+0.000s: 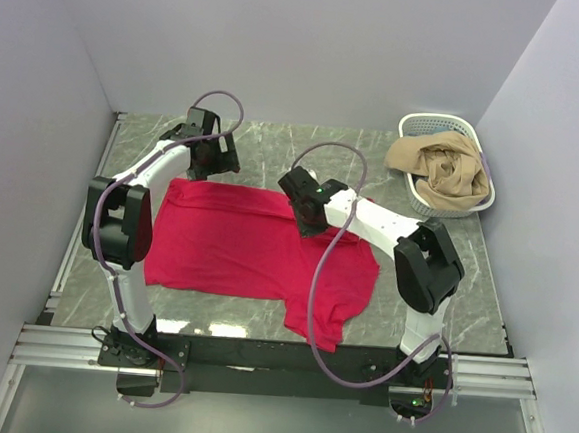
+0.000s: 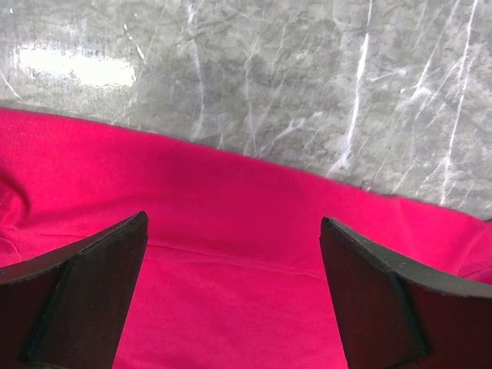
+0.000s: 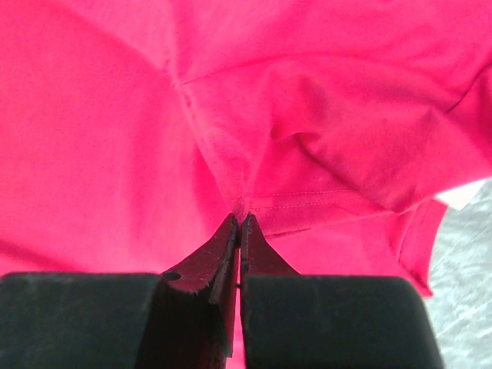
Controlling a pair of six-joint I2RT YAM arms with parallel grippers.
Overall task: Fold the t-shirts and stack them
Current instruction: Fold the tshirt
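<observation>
A crimson-red t-shirt [image 1: 237,248] lies spread on the marble table, one sleeve hanging toward the near edge. My left gripper [image 1: 205,165] hovers over the shirt's far left edge. In the left wrist view it [image 2: 234,231] is open wide, with red cloth [image 2: 231,292] below the gap and nothing between the fingers. My right gripper [image 1: 305,216] sits on the shirt's far right part. In the right wrist view it [image 3: 241,219] is shut on a pinch of the red cloth [image 3: 115,138], and folds pucker out from the tips beside a stitched hem. A white label [image 3: 461,196] peeks out at the right.
A white lattice basket [image 1: 413,124] stands at the back right and holds crumpled tan cloth [image 1: 444,168]. Bare marble [image 2: 307,84] lies beyond the shirt's far edge. White walls close in on three sides. A metal rail runs along the near edge.
</observation>
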